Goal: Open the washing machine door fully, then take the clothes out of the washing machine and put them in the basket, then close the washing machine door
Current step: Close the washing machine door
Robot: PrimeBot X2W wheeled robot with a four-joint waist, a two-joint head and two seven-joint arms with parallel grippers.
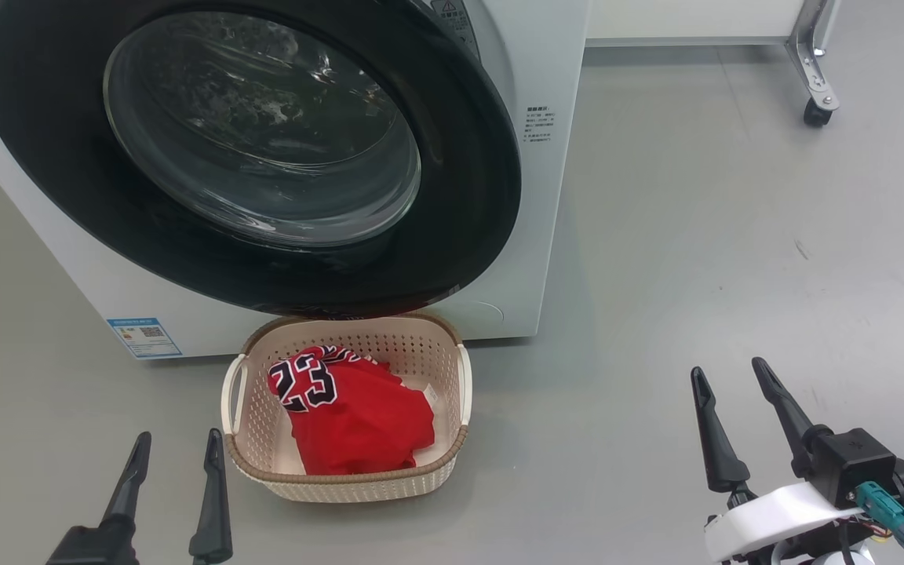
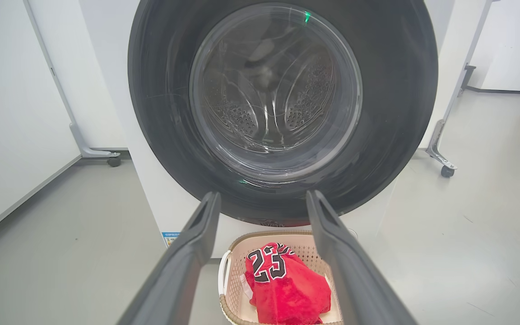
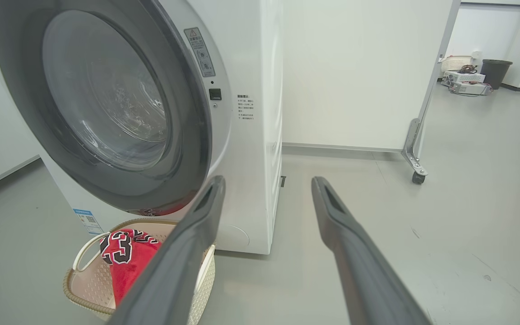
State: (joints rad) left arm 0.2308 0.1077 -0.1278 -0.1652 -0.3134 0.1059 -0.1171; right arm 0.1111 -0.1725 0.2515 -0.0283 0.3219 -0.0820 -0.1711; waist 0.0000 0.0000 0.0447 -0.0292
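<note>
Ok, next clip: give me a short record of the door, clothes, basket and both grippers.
door: still ajar, standing out from the washing machine
drum: seen through the glass, no red cloth visible
clothes: red, number 23 facing up, in the basket
basket: on the floor below the door
left gripper: open, empty, beside the basket
right gripper: open, empty, over bare floor
task stage: door still to be closed
</note>
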